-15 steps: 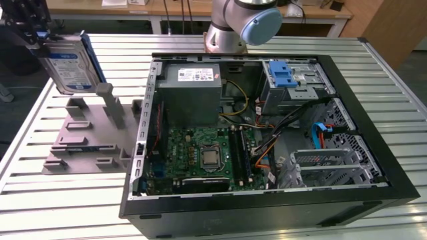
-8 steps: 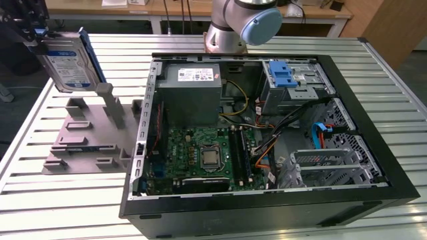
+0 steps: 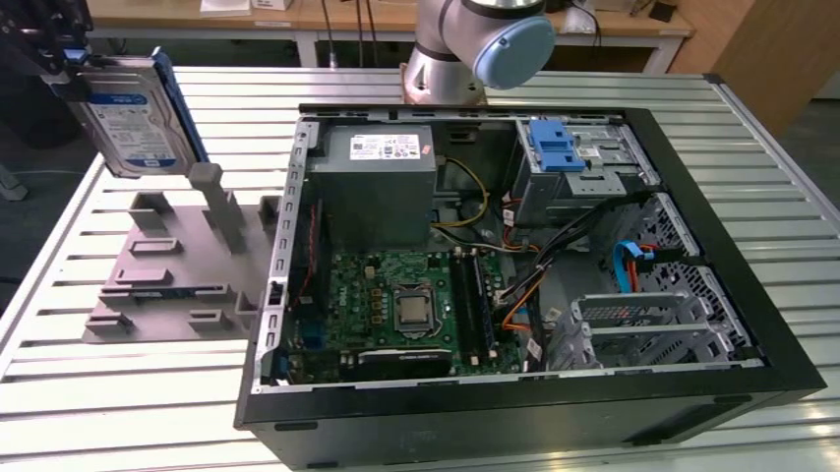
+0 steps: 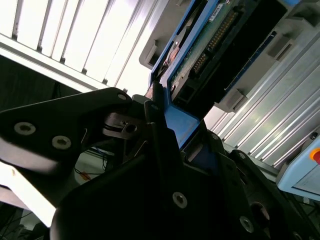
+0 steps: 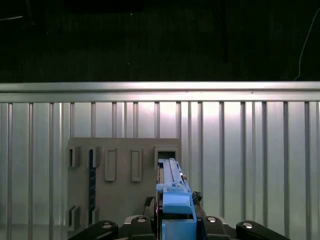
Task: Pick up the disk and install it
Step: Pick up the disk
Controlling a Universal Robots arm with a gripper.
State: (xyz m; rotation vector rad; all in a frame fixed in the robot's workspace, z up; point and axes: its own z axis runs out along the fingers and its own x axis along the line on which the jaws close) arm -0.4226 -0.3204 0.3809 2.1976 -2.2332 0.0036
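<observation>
The disk (image 3: 132, 113), a silver drive with a white-and-blue label in a blue carrier frame, hangs in the air at the exterior view's upper left, above the grey holder stand (image 3: 177, 265). My gripper (image 3: 66, 61) is shut on its upper end. In the second wrist view the black fingers (image 4: 155, 125) clamp the blue carrier of the disk (image 4: 210, 45). In the first wrist view the disk (image 5: 172, 182) is seen edge-on, sticking out from the gripper (image 5: 176, 220) over the holder stand (image 5: 120, 200).
An open black computer case (image 3: 735, 324) lies at the exterior view's right, with a grey power-supply box (image 3: 378, 182), a green motherboard (image 3: 393, 305) and a drive cage with a blue carrier (image 3: 558, 147). The arm's base (image 3: 473, 49) stands behind it on the slatted metal table (image 3: 118, 413).
</observation>
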